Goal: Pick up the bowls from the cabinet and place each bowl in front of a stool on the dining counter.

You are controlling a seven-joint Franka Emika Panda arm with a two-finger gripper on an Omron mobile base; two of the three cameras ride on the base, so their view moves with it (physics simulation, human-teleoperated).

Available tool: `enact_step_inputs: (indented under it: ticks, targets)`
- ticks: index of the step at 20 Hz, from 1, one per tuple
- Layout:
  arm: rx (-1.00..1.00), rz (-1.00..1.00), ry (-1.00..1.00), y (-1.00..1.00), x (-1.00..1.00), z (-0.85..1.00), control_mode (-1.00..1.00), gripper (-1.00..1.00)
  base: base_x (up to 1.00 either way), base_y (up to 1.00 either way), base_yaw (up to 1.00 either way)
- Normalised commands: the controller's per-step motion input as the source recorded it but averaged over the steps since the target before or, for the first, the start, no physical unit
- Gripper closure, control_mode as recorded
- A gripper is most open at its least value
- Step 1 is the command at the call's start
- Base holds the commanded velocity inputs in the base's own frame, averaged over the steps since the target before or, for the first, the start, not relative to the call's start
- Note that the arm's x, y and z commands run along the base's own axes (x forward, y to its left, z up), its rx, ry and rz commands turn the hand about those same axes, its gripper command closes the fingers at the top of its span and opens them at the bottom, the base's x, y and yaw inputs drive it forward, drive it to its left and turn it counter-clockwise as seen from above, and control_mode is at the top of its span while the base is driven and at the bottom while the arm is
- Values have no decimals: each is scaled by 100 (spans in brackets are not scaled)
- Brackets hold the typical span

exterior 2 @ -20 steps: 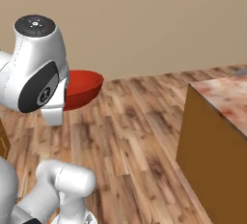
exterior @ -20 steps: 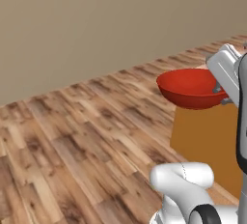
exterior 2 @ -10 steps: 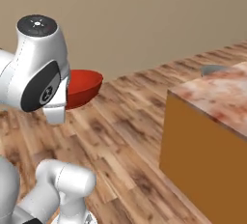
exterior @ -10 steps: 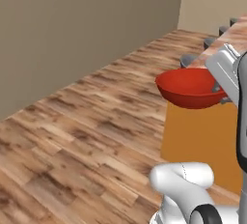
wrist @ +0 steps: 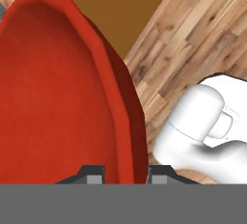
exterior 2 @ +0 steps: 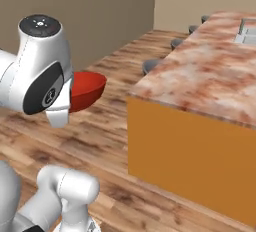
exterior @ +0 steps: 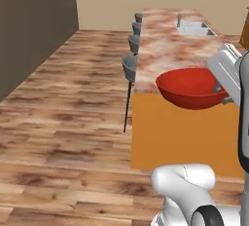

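A glossy red bowl (exterior: 188, 87) hangs in the air in front of the near end of the dining counter (exterior: 165, 49), about level with its marble top. My gripper (wrist: 126, 175) is shut on the bowl's rim (wrist: 126, 136), one fingertip (wrist: 94, 174) inside the bowl and the other outside. In the right base view the bowl (exterior 2: 89, 88) sticks out from behind my arm, left of the counter (exterior 2: 210, 73). An edge of the cabinet is in view at the top right of the left base view.
A row of grey stools (exterior: 130, 67) lines the counter's left side, over the wooden floor (exterior: 63, 103). A grey sink (exterior: 194, 28) is set in the far end of the top. A dark wall (exterior: 34, 20) stands at the left.
The whole picture has swung round with the base: the dining counter and its stools have come into view ahead. The red bowl stays in my grip, in the same place relative to the arm.
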Motion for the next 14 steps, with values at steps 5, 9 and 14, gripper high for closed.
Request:
enact_step_inputs:
  ticks: [5, 9, 14]
  targets:
    - [0, 0, 0, 0, 0, 0, 100, 100, 70, 85, -67]
    - [0, 0, 0, 0, 0, 0, 100, 100, 12, 100, -48]
    - [0, 0, 0, 0, 0, 0, 100, 100, 0, 100, -40]
